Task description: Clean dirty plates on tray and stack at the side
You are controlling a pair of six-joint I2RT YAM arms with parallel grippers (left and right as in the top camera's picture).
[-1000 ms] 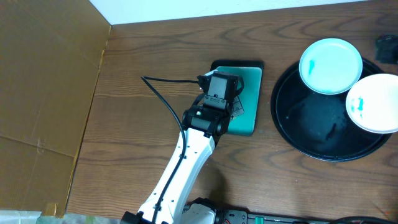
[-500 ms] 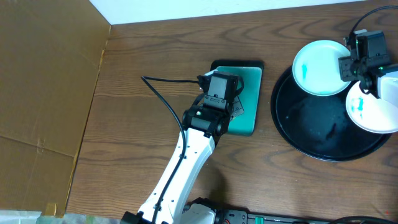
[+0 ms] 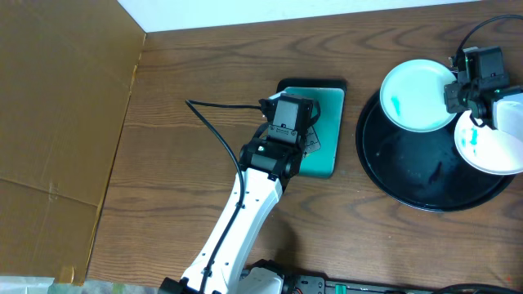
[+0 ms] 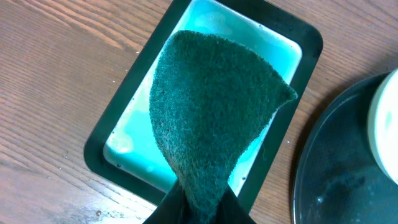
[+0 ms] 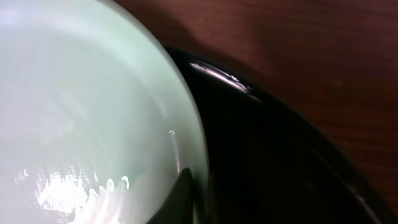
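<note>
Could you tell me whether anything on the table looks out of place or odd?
The far plate sticks out over the rim of the black tray at the upper left, with the right gripper on its edge. It and the other plate each carry a blue smear. Nothing looks spilled or broken.

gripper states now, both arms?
Left gripper: closed on the green pad.
Right gripper: looks closed on the plate at its rim.

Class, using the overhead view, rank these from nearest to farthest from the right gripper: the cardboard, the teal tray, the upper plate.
1. The upper plate: its rim meets the right gripper, far right.
2. The teal tray: mid-table.
3. The cardboard: far left.
</note>
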